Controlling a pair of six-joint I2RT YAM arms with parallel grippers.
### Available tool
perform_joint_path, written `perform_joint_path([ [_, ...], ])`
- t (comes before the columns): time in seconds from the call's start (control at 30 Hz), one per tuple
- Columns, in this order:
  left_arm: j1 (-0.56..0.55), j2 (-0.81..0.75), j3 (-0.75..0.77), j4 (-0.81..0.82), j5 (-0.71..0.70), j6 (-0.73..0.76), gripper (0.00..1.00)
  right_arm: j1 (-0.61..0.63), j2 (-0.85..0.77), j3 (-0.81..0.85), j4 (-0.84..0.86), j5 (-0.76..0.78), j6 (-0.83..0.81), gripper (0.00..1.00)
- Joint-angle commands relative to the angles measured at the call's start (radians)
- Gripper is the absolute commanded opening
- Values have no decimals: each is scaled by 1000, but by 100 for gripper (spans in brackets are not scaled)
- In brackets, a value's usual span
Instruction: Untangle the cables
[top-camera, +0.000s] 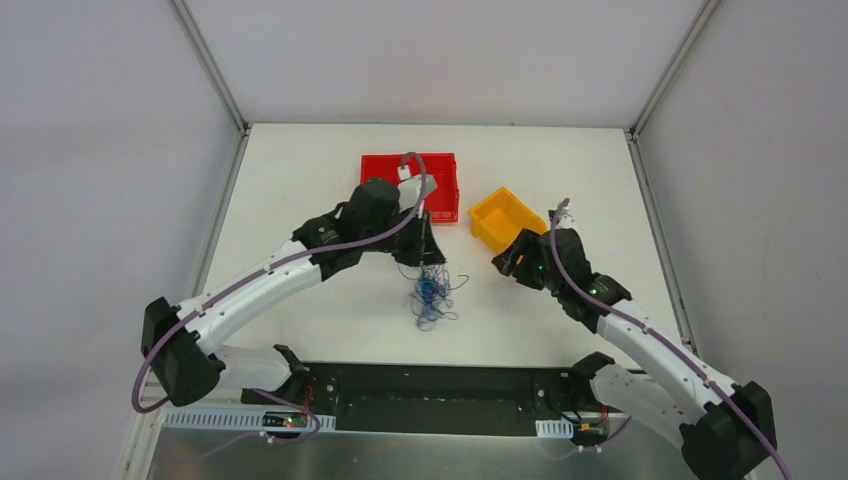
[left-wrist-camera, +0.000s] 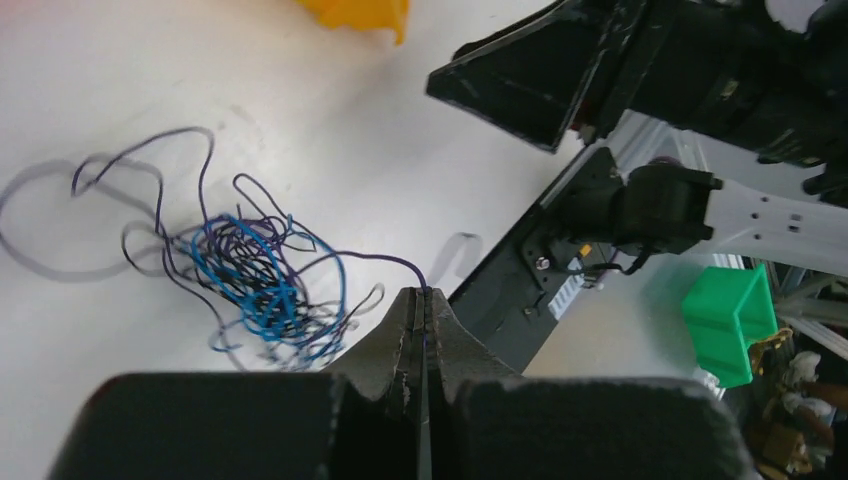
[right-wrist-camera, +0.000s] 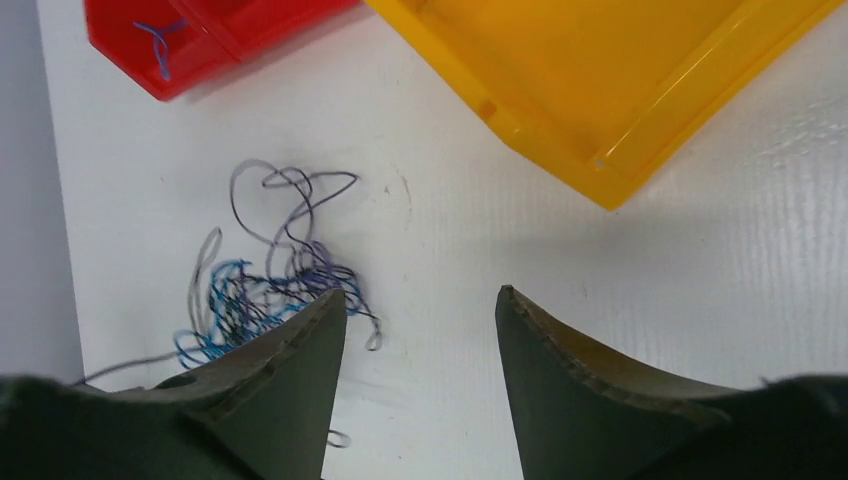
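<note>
A tangle of thin blue, purple and dark cables (top-camera: 430, 293) lies on the white table in front of the arms; it also shows in the left wrist view (left-wrist-camera: 255, 285) and the right wrist view (right-wrist-camera: 265, 285). My left gripper (left-wrist-camera: 424, 293) is shut on a purple cable (left-wrist-camera: 385, 260) that runs from its tip back into the tangle; in the top view the left gripper (top-camera: 428, 250) hangs just above the pile. My right gripper (right-wrist-camera: 420, 300) is open and empty over bare table, right of the tangle, and shows in the top view (top-camera: 503, 262) too.
A red bin (top-camera: 440, 180) stands behind the tangle with a short blue cable piece (right-wrist-camera: 157, 45) in it. A yellow bin (top-camera: 505, 218) sits tilted to the right, just behind my right gripper. The black base rail (top-camera: 440, 385) runs along the near edge.
</note>
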Motion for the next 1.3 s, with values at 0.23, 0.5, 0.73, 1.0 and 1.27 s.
perform_joint_path([
  [0.23, -86, -3, 248, 30, -39, 91, 0, -9, -169, -12, -53, 146, -31, 60],
  [0.5, -34, 88, 75, 30, -49, 43, 0, -8, -99, -24, 14, 32, -58, 60],
  [0.73, -33, 147, 47, 30, -82, 63, 0, -7, -29, 10, 60, -134, -125, 60],
  [1.0, -21, 131, 43, 20, -126, 74, 0, 66, 26, -51, 260, -218, -196, 60],
  [1.27, 1, 109, 0, -8, -219, 35, 0, 133, 166, -39, 429, -207, -161, 59],
])
